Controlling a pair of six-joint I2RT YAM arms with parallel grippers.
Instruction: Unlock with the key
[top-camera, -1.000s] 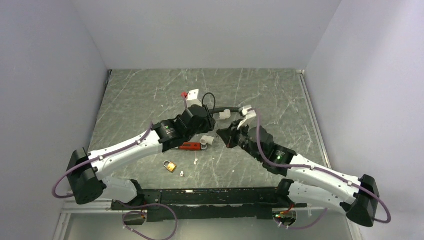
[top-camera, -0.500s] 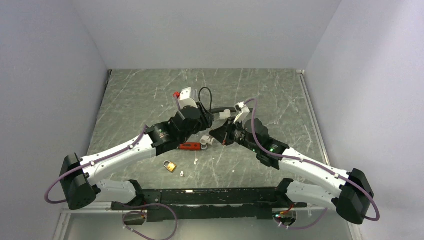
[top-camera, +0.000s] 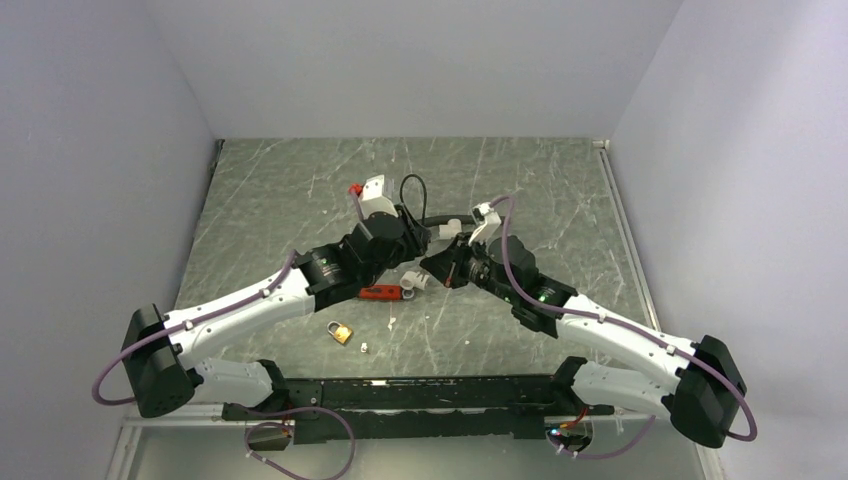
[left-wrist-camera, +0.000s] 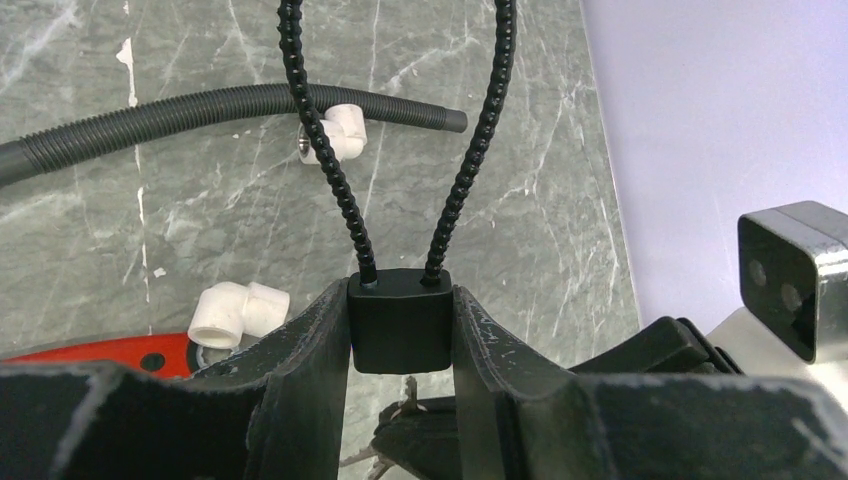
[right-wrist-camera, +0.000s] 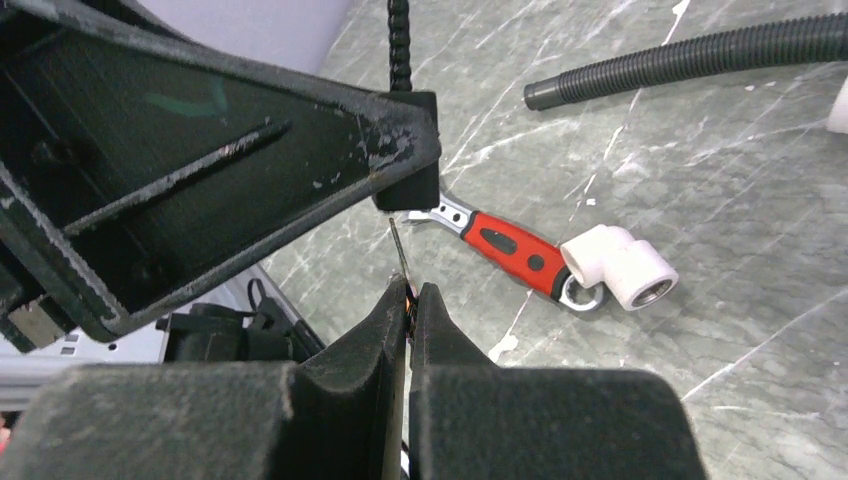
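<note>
Two grips set: left gripper (left-wrist-camera: 400, 300) clamped around the black lock body (left-wrist-camera: 400, 340), right gripper (right-wrist-camera: 410, 300) pinched on the key (right-wrist-camera: 399, 242), blade poking just beyond its fingertips (right-wrist-camera: 385, 320), close under the lock. I'd square the blade up, then ease in

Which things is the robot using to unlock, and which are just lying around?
For the job: key in the right pincer; black cable lock in the left pincer.
Lying about: red wrench, white pipe elbows, grey hose, brass padlock.

a red-handled wrench (right-wrist-camera: 515, 248) lies just beside a white pipe elbow (right-wrist-camera: 620, 268), near a grey hose (right-wrist-camera: 700, 55).
</note>
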